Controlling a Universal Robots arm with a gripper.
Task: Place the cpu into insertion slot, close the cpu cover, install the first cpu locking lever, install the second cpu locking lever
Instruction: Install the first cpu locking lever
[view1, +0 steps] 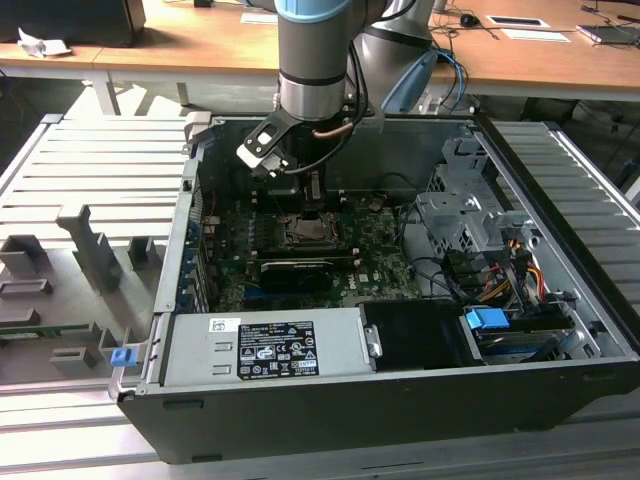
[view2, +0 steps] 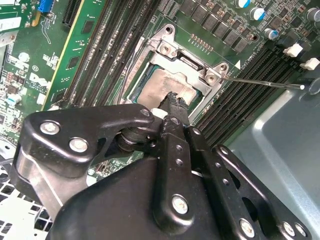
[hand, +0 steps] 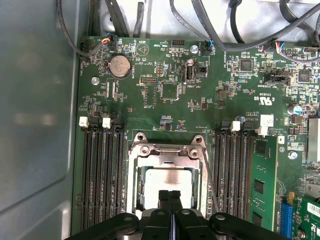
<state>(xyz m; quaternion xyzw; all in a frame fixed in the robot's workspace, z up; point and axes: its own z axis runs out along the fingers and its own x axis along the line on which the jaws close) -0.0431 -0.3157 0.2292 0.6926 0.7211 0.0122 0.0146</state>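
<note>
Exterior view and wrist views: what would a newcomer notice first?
The robot arm reaching down into the open computer case, at the exterior view's top centre. In the first wrist view its gripper, fingers shut together, hangs over the silvery cpu, framed by the cpu cover on the green board.

Bright even room light; case (view1: 300, 420) interior shadowed in exterior view; soft glare on cpu (hand: 167, 182) face.

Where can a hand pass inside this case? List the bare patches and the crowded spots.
Free: the ribbed table on the exterior view's right of the case; the flat black panel between power supply and blue tab. Crowded: the insertion slot under the end effector, the cables beside the drive cage.
</note>
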